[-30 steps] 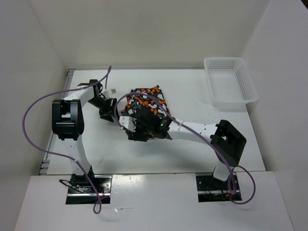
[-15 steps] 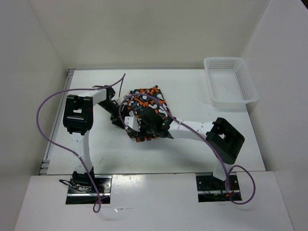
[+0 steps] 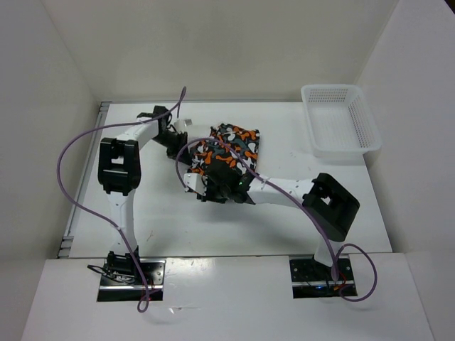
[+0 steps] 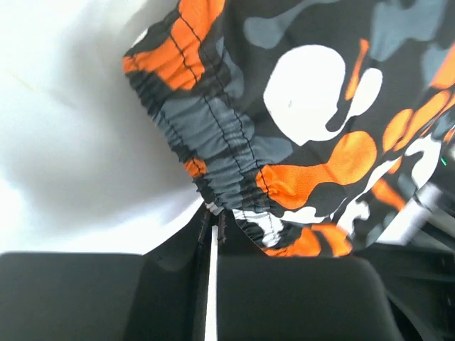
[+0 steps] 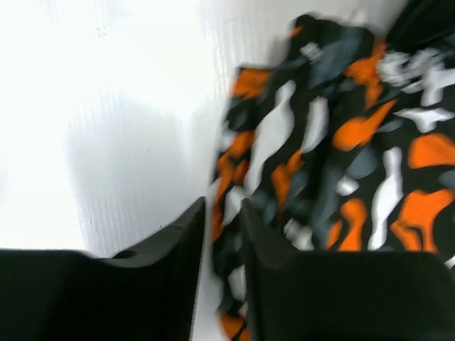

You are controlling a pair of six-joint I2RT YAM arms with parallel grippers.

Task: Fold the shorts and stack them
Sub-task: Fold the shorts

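Observation:
The shorts, camouflage in orange, black, grey and white, lie bunched in a folded heap at the middle of the table. My left gripper is at their left edge. In the left wrist view it is shut, its tips pinching the gathered elastic waistband of the shorts. My right gripper is at the heap's near edge. In the right wrist view its jaws stand narrow with a fold of the shorts running between them.
A white mesh basket stands at the far right corner of the white table. White walls close the table in at the back and both sides. Purple cables loop over both arms.
The left gripper has closed on the waistband and swung toward the back. The right jaws narrowed on the cloth. The shorts have shifted back and to the right.

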